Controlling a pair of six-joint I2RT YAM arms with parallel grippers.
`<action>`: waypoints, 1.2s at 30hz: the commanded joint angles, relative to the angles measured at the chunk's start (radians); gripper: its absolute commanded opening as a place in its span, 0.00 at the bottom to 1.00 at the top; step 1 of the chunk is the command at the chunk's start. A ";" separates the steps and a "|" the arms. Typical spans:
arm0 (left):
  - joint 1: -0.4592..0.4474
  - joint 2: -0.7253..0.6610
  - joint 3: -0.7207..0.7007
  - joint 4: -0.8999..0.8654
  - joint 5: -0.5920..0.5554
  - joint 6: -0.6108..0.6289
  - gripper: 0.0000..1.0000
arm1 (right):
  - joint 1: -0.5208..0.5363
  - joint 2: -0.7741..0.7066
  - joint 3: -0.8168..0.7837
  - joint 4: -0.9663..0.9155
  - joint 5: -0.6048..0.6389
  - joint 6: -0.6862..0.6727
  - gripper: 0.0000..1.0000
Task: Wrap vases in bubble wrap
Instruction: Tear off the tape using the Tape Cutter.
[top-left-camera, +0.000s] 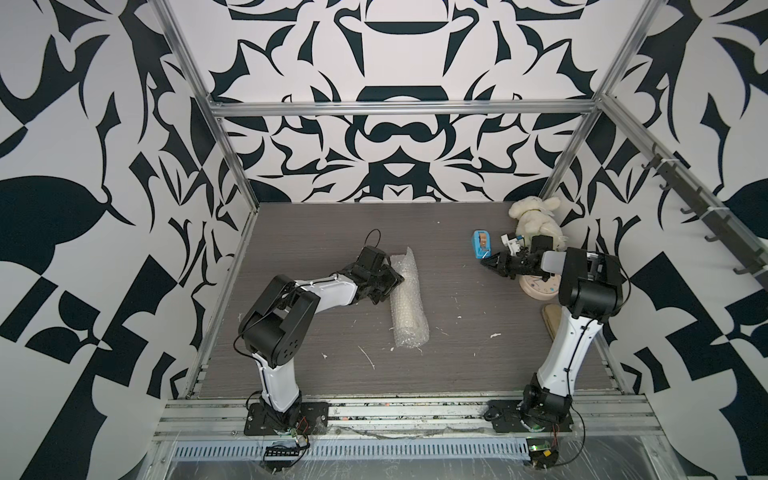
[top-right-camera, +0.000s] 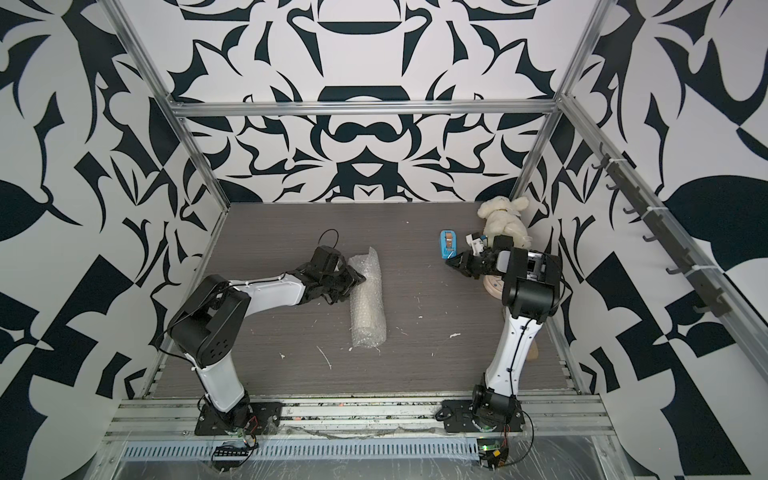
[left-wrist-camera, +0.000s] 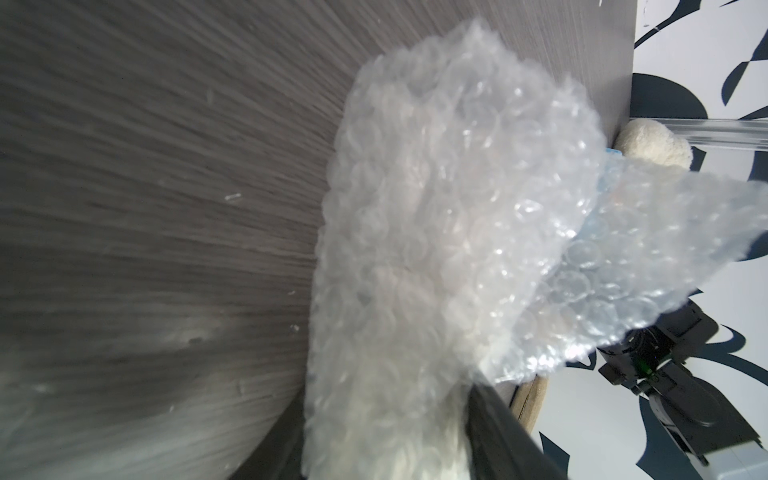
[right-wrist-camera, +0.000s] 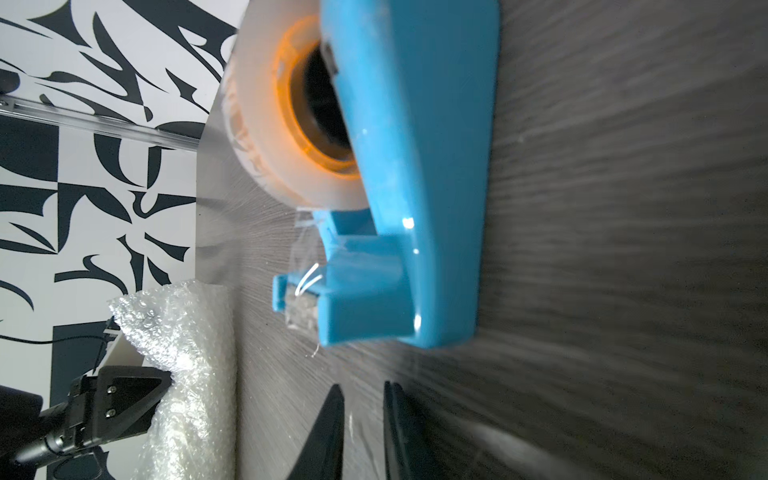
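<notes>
The left pincer (top-left-camera: 392, 279) clamps the rolled bubble wrap (top-left-camera: 407, 303) lying mid-worktop (top-left-camera: 332, 232), so the wrap around the vase (left-wrist-camera: 395, 449) cannot unroll. The right pincer (right-wrist-camera: 363, 395), jaws narrowly apart, faces the tape dispenser (right-wrist-camera: 415, 166), probably to fetch tape. It grips none yet.

The walls (top-left-camera: 83, 124) carry a bold black-on-white leaf pattern. The table (top-left-camera: 457, 353) is grey-brown with a fine grain. At centre frame, the clear, shiny bubble wrap (top-left-camera: 406, 301) lets the cream vase (left-wrist-camera: 399, 453) show through. At upper right are a blue tape dispenser (top-left-camera: 481, 244), a cream plush toy (top-left-camera: 536, 218) and a pink clock (top-left-camera: 534, 289). The robot arms (top-left-camera: 332, 291) are black and white.
</notes>
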 joint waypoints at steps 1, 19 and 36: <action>-0.007 0.006 -0.027 -0.109 -0.003 0.022 0.52 | -0.006 -0.040 -0.010 0.016 -0.021 0.007 0.21; -0.006 -0.005 -0.040 -0.109 -0.011 0.023 0.52 | -0.013 -0.047 -0.015 0.026 -0.013 0.045 0.05; -0.006 -0.014 -0.062 -0.078 -0.003 0.021 0.52 | -0.013 -0.132 -0.010 -0.097 -0.074 0.077 0.00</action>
